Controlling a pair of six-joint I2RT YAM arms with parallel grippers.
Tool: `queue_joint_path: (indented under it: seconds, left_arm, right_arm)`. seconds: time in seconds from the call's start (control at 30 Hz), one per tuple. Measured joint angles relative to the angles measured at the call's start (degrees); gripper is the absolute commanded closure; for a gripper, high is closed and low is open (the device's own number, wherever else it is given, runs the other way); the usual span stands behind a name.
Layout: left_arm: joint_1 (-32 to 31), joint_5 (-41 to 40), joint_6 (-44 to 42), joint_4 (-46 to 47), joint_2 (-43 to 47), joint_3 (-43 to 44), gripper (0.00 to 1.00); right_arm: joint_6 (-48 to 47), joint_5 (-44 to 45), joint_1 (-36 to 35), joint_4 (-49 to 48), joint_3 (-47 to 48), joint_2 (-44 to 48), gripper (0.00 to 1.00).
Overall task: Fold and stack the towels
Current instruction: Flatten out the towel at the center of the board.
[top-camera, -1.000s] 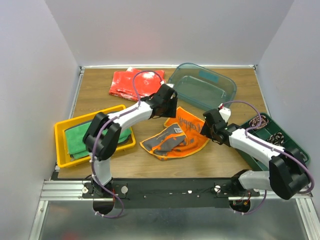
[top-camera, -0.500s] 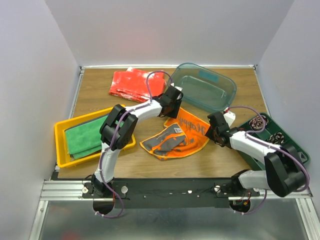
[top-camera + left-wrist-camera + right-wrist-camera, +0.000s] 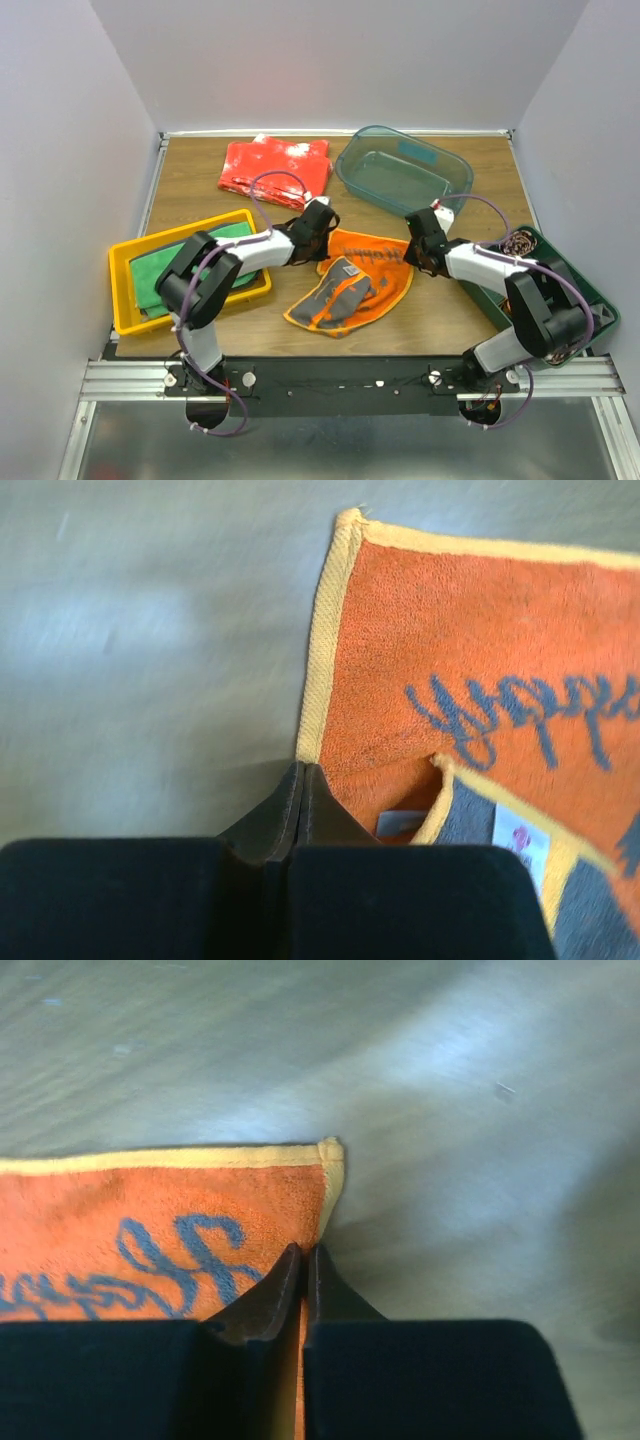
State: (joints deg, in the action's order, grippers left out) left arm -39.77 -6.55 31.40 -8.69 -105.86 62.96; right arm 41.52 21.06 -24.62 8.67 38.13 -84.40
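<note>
An orange towel (image 3: 372, 262) with blue writing, a yellow border and a grey underside lies crumpled at the table's middle, its near part folded over grey-side up. My left gripper (image 3: 321, 228) is shut on its far left edge; the left wrist view shows the closed fingertips (image 3: 303, 770) pinching the yellow border of the towel (image 3: 460, 620). My right gripper (image 3: 420, 254) is shut on the far right corner, and orange cloth (image 3: 130, 1200) shows between its fingers (image 3: 305, 1252). A green towel (image 3: 160, 272) lies in the yellow tray (image 3: 124, 318) at the left.
A red cloth (image 3: 275, 165) lies at the back. A clear teal bin (image 3: 405, 175) stands at the back right. A dark green tray (image 3: 572, 300) holding small items sits along the right edge, close to my right arm.
Both grippers came down onto the orange towel's far edge and closed on it. The towel's far edge has been drawn nearer and the cloth has turned a little.
</note>
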Motion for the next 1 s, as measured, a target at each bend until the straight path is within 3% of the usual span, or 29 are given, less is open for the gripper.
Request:
queue_joint_path:
  seconds: [0.13,0.17,0.23,0.33,0.4,0.47,0.7,1.0]
  left_arm:
    - [-0.28,-1.09,4.85,-0.74,8.37,-10.01,1.00]
    - [-0.42,-1.33,5.51,-0.98,10.38,-11.87,0.99]
    - [-0.50,-1.75,7.06,-1.25,13.07,-14.78,0.86]
    - [-0.70,-2.34,8.66,-2.56,16.17,-17.49,0.67]
    - [-0.70,-2.99,8.72,-3.61,16.17,-16.68,0.56]
    - [-0.46,-3.74,8.46,-4.96,15.69,-14.84,0.53]
    - [1.92,-6.10,6.54,-6.58,12.15,-7.02,0.49]
    - [4.66,-6.29,4.52,-6.47,5.49,-4.11,0.45]
  right_arm:
    - [-3.28,-4.76,0.00,-0.96,4.98,-4.85,0.96]
    - [-3.72,-5.27,0.00,-1.16,5.49,-5.40,0.91]
    - [-4.98,-7.72,-0.31,-1.57,7.08,-6.84,0.86]
    - [-6.25,-9.81,-0.96,-1.60,8.63,-7.63,0.72]
    - [-6.73,-9.68,-1.09,-1.33,9.11,-7.39,0.54]
    - [-6.84,-8.55,-1.07,-1.03,9.25,-6.54,0.43]
    - [-8.68,-4.44,-1.03,0.39,10.80,-4.20,0.40]
    - [-9.44,-4.72,-1.03,0.37,14.05,-9.73,0.45]
